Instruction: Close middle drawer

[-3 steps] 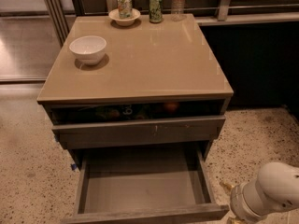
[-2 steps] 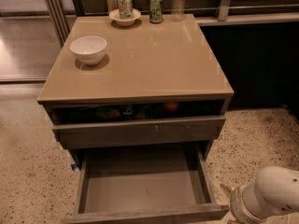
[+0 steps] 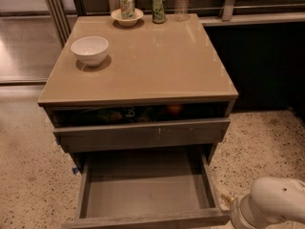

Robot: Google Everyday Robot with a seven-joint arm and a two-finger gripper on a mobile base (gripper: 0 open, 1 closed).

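Note:
The middle drawer (image 3: 145, 187) is pulled far out at the bottom of the view, showing its bare grey inner box. Its flat front edge (image 3: 147, 219) lies along the lower frame border. Above it, another grey drawer front with a small centre mark (image 3: 143, 135) stands slightly open, with items dimly visible in the gap. A white rounded arm segment (image 3: 271, 208) sits at the bottom right, just beside the open drawer's right front corner. My gripper itself is partly in view beside that corner.
The tan cabinet top (image 3: 152, 66) holds a white bowl (image 3: 89, 49), a can on a small plate (image 3: 127, 7), a green can (image 3: 159, 7) and a clear bottle (image 3: 181, 1). Speckled floor (image 3: 267, 147) lies to the right and a dark wall behind.
The white arm segment has sunk slightly lower at the bottom right. The drawers have not moved.

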